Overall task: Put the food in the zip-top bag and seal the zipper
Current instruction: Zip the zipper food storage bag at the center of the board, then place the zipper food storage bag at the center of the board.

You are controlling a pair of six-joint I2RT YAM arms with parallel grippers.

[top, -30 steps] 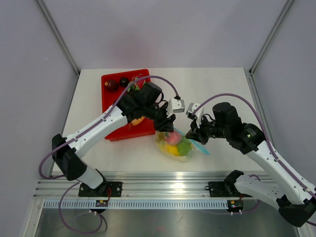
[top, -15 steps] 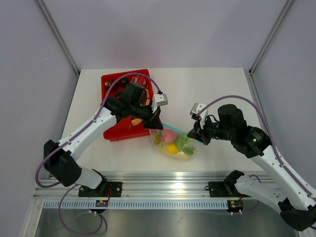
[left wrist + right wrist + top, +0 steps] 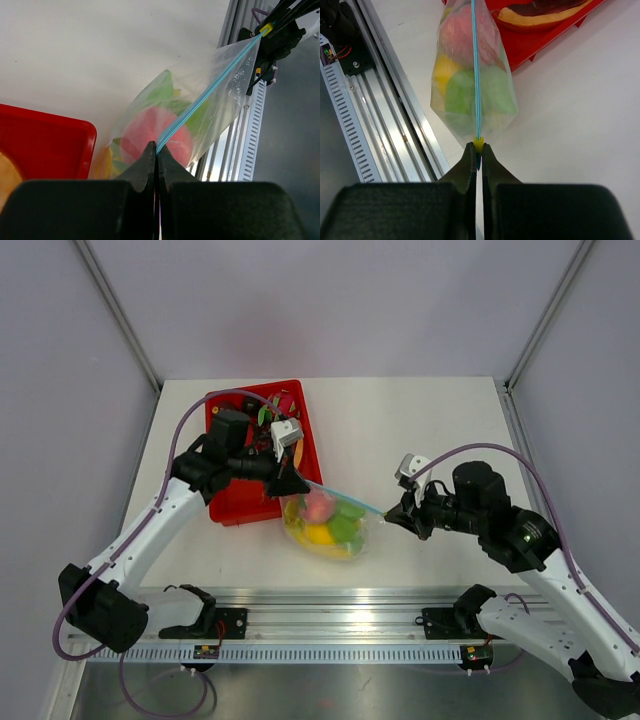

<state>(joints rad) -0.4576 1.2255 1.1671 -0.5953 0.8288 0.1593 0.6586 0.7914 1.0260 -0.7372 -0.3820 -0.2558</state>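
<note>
The zip-top bag hangs stretched between both grippers above the table, just right of the red tray. It holds food: a pink-red fruit, a green piece and a yellow piece. The zipper runs taut as a blue line from my left gripper to my right gripper. In the left wrist view the left gripper is shut on the zipper's left end. My right gripper is shut on the other end, at the yellow slider. A papaya slice lies in the tray.
The red tray sits at the back left under my left arm, with a few small toy pieces at its far end. The aluminium rail runs along the table's near edge, right below the bag.
My left gripper has shut on the zipper and drawn back to the left toward the tray. The bag has shifted left with it and the zipper is pulled taut. The right gripper stayed shut.
</note>
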